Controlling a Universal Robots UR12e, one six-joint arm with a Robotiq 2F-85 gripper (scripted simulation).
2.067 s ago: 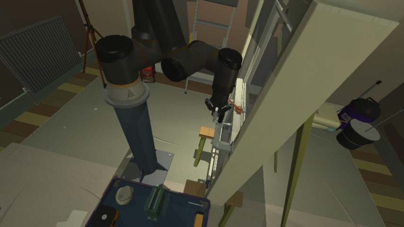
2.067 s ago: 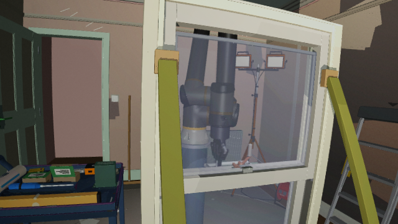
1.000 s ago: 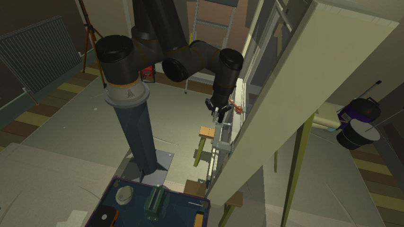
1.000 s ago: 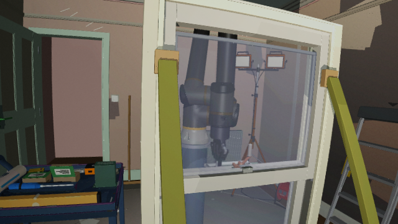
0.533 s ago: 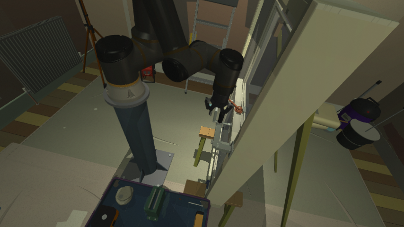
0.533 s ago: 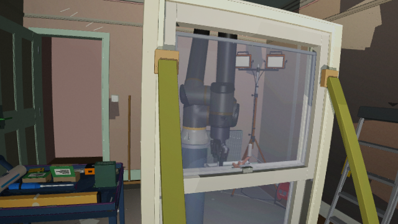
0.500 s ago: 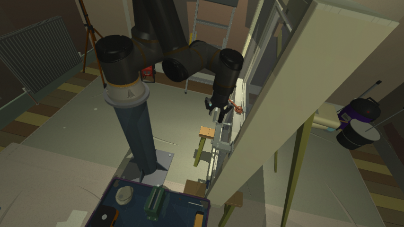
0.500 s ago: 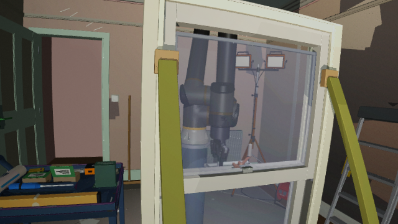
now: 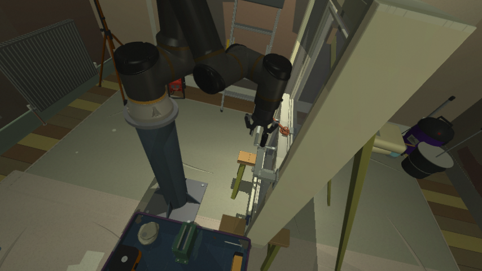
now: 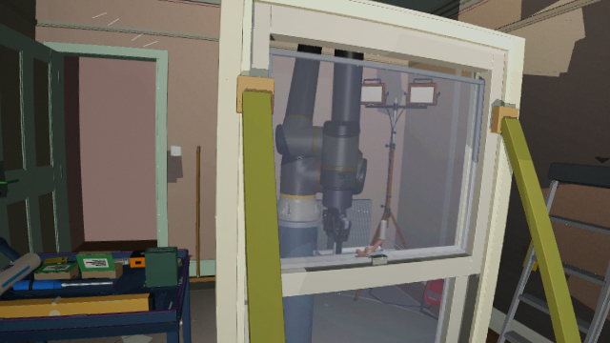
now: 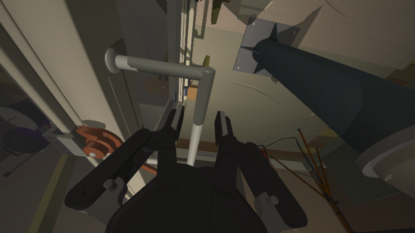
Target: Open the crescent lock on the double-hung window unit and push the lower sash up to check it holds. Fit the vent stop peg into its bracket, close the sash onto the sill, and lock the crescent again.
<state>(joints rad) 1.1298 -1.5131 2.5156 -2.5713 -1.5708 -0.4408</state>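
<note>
My gripper (image 11: 197,121) is open and holds nothing. It points down beside the window unit (image 10: 371,166), close to the inner face of the sash. The grey lift handle (image 11: 200,95) of the lower sash runs between its fingers. The handle is a U-shaped bar fixed to the sash at both ends. The copper crescent lock (image 11: 97,140) sits on the meeting rail (image 10: 376,259), just to the side of my gripper (image 9: 261,133). From the second side camera the lock (image 10: 369,251) shows through the glass. I cannot see the vent stop peg.
A blue tool cart (image 9: 182,244) stands by the robot's pedestal (image 9: 168,165), holding small tools. Yellow-green props (image 10: 259,214) brace the window frame. A stepladder (image 10: 548,257) stands at one end, a work-light tripod (image 10: 393,157) behind the arm, and a radiator (image 9: 43,64) on the wall.
</note>
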